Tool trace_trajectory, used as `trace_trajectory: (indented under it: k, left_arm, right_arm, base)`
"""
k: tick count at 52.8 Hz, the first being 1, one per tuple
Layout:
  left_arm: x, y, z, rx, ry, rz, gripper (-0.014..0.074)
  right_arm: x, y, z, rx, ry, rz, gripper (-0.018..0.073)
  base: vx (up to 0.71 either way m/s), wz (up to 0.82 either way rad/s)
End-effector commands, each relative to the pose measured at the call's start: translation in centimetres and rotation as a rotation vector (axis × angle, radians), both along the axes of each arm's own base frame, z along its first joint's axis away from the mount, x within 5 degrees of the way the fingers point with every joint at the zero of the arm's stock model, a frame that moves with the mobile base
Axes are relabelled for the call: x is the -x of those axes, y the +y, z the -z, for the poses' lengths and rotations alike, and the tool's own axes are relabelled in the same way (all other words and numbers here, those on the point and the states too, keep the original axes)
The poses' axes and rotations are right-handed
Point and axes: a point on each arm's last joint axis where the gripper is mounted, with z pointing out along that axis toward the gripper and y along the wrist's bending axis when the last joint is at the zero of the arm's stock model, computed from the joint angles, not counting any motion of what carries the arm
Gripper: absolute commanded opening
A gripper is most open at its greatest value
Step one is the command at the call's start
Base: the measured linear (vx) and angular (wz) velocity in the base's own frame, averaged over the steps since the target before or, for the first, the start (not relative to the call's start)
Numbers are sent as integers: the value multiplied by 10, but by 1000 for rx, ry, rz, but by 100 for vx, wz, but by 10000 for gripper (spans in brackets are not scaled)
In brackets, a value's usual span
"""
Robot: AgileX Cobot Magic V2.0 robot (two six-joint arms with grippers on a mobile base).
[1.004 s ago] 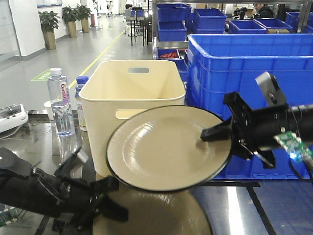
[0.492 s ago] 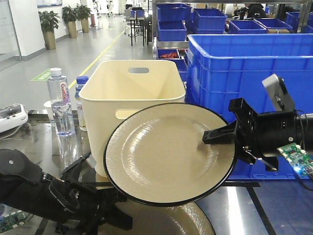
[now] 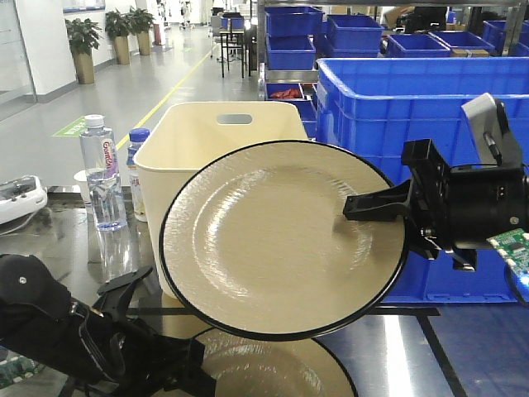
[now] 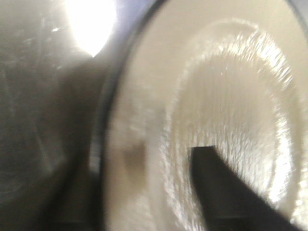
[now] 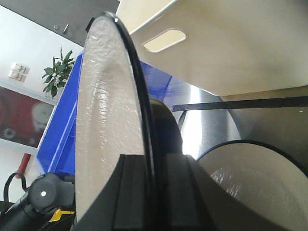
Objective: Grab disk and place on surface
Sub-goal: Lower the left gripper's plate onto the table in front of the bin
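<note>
Two cream, black-rimmed disks appear. The disk is held in the air above the bench, tilted nearly on edge with its face toward the front camera. The right end effector enters from 3 o'clock and is clenched on the rim at 3 o'clock, one finger on each face. The second disk is tilted up off the bench at 6 o'clock. The left end effector sits at 7 o'clock, just beside it; its fingers are opening around the rim. A cream bin stands behind at 11 o'clock.

Cream bin (blue crate beside) bounds the tabletop.
</note>
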Motion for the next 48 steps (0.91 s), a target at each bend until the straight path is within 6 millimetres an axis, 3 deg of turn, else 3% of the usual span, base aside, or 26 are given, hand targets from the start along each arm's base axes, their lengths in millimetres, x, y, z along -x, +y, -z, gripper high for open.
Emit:
trace_trajectory:
  k: [1,10,21,34,48]
  left_arm:
    - [1,0,-22,18,-93,12,641]
    - [12,12,-39,-108,-226,91,629]
    - [41,32,-88,-173,-430,39,573]
    - [77,46,-141,-105,-681,-50,528]
    - [95,52,-159,-78,-770,-75,514]
  right_arm:
    - [10,-1,-31,-124,-78,28,-6]
    - [8,-11,-30,-123,-69,47,-6]
    - [7,-21,-19,-1,-30,62,-6]
    - [4,9,4,161,57,12,-6]
    - [-9,41,37,222,169,-60,-6]
  base:
    - [0,0]
    - [0,0]
    - [0,0]
    - [0,0]
    - [0,0]
